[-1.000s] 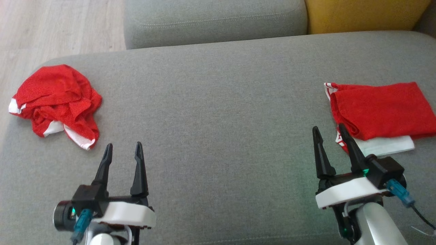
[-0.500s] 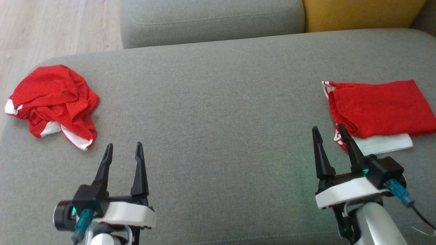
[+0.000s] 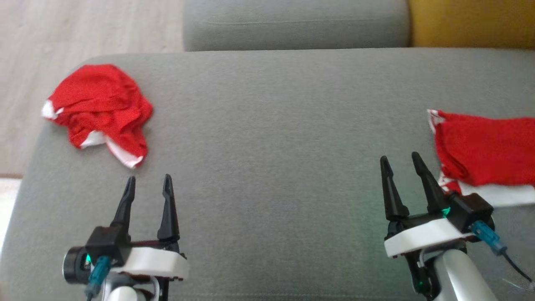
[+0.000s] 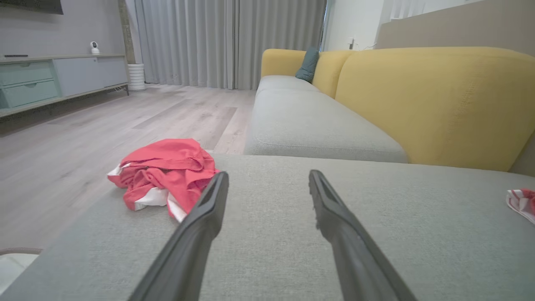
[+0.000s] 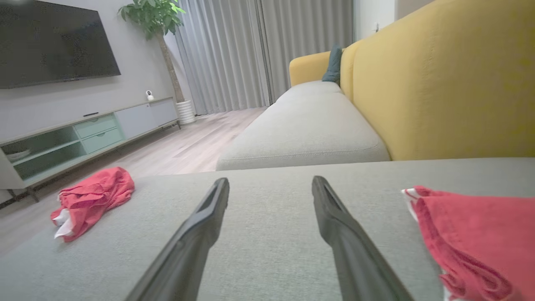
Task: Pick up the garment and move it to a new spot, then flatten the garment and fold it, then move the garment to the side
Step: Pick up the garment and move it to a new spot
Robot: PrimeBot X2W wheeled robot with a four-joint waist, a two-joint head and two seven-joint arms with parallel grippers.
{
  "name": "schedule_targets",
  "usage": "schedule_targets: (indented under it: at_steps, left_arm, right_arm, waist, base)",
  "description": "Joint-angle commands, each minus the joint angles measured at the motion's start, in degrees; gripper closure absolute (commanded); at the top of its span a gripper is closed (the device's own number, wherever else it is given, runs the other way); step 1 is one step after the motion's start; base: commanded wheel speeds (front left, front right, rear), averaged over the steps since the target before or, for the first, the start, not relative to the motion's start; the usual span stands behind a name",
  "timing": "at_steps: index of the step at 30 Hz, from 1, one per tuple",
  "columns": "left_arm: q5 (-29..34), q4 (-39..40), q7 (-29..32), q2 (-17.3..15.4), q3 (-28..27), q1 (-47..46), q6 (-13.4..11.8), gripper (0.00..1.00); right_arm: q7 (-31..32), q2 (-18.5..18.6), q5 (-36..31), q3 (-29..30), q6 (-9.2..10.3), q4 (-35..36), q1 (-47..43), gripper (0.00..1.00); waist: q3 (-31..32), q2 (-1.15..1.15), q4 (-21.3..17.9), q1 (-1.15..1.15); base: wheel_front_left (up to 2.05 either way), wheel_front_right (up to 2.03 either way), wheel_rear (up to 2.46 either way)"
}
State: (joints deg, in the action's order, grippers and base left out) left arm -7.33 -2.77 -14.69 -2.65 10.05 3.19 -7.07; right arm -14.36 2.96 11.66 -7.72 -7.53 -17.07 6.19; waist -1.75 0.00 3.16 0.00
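We open on the big grey cushion, spreading right across the head view, with a second grey seat behind it and a yellow backrest at the far right. Pale wood floor shows past the left edge.

On the cushion's right side lies a folded red garment, with a white layer peeking out beneath. Its near corner sits just beside the right pincer's outer finger, and we cannot tell whether they touch. Over at the cushion's far left corner sits the crumpled red garment, bunched in a heap with white trim showing, close to the edge.

Now the pincers. The left gripper hovers low over the cushion with its fingers spread wide and nothing between them. The heap lies ahead and slightly to its left, clear of the tips. The right gripper is spread just as wide and empty too, and we see bare grey fabric between its fingers in the right wrist view.
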Motion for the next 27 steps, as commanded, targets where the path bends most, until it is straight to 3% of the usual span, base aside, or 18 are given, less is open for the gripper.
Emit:
schedule_targets:
  at_steps: [1,14,21,27]
  left_arm:
    - [-0.12,1.64,-0.31,-0.22,-2.45,-2.62,-0.04,0.00]
    - [-0.18,2.83,-0.31,-0.22,-6.05,-0.58,0.31,0.00]
    - [0.05,3.90,-0.31,-0.22,-6.82,0.96,0.08,0.00]
    - [0.17,4.04,-0.31,-0.22,-6.50,1.75,-0.30,0.00]
  right_arm:
    - [-0.63,-0.08,0.25,-1.72,0.04,1.93,0.66,0.00]
    - [-0.63,-0.08,1.30,-4.08,0.04,1.38,-0.75,0.00]
    - [-0.63,-0.08,2.03,-5.24,0.04,1.00,-1.02,0.00]
    - [-0.63,-0.08,2.56,-6.07,0.04,0.71,-1.32,0.00]
  waist:
    - [0.22,0.00,2.41,0.00]
    - [1.78,0.00,17.26,0.00]
    - [2.14,0.00,21.90,0.00]
    - [2.22,0.00,23.63,0.00]
  base:
    - [0.00,0.00,0.00]
    - [0.00,0.00,0.00]
    - [0.00,0.00,0.00]
    - [0.00,0.00,0.00]
